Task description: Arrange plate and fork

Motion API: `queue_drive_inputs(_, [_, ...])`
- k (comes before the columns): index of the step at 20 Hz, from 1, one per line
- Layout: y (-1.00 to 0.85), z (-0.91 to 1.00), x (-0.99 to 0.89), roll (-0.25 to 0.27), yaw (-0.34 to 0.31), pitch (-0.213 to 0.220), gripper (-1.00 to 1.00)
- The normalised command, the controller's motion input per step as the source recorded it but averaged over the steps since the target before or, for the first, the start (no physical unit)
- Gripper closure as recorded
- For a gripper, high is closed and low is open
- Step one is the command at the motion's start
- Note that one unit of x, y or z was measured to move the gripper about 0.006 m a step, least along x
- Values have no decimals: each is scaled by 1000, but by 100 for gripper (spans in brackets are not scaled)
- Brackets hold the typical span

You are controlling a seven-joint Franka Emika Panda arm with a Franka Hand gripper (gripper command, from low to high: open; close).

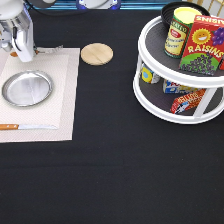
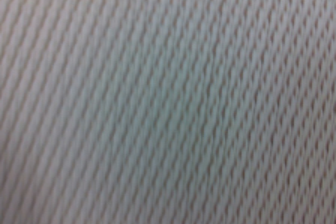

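At exterior view's top left: gripper (image 1: 24, 54) just above placemat (image 1: 62, 95), finger state untellable; fork (image 1: 47, 50) crosswise, sticking out rightward; plate (image 1: 27, 88) below.

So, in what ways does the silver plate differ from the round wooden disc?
The plate is shiny silver metal with a raised rim; the wooden disc is matte tan and looks flat. The plate is wider than the wooden disc. The plate lies on the pale placemat, below the gripper in the exterior view; the wooden disc lies on the black table beside the mat. Both are round and lie flat.
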Motion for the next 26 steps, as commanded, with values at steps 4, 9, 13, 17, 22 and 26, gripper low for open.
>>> queue_drive_inputs(4, [86,-183,-289,-108,-221,3,100])
queue_drive_inputs(9, [189,-33,-218,-134,-132,0,100])
queue_drive_inputs(13, [212,1,-27,-132,61,-3,100])
queue_drive_inputs(17, [208,73,22,-123,241,-11,100])
queue_drive_inputs(22, [25,7,-90,-79,271,-12,100])
queue_drive_inputs(26, [-15,0,-243,-67,174,-28,100])
